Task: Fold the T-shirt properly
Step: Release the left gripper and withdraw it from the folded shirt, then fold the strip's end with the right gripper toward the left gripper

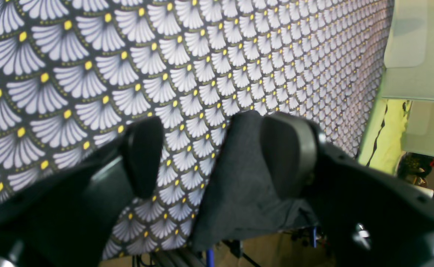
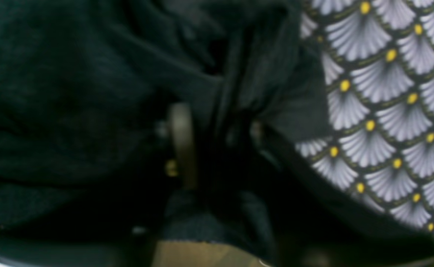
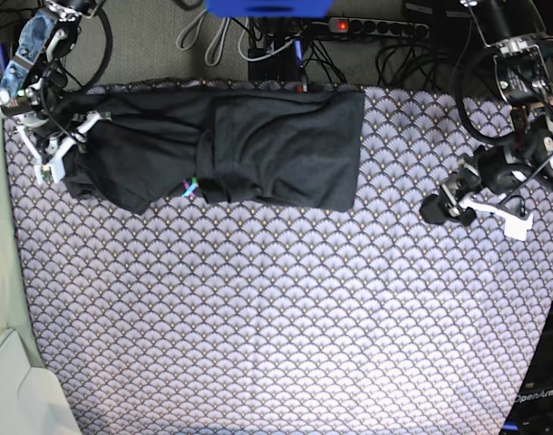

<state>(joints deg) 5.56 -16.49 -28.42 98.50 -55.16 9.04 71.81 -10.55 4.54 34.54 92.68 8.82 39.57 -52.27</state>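
The dark charcoal T-shirt (image 3: 240, 145) lies bunched and partly folded along the table's far edge, a bit of coloured print (image 3: 189, 188) showing at its front hem. My right gripper (image 3: 63, 149) is at the shirt's left end. In the right wrist view its jaws (image 2: 218, 141) stand narrow, with dark folds of the T-shirt (image 2: 72, 92) pinched between them. My left gripper (image 3: 444, 204) hovers open over the patterned cloth, well right of the shirt. In the left wrist view the left gripper (image 1: 215, 155) is wide apart, with a dark fabric flap (image 1: 239, 178) on the table beyond the fingers.
The purple-white scallop-patterned cloth (image 3: 276, 317) covers the whole table. A pale box (image 3: 18, 394) sits off the near left corner. Cables and a power strip (image 3: 376, 27) lie on the floor behind the table.
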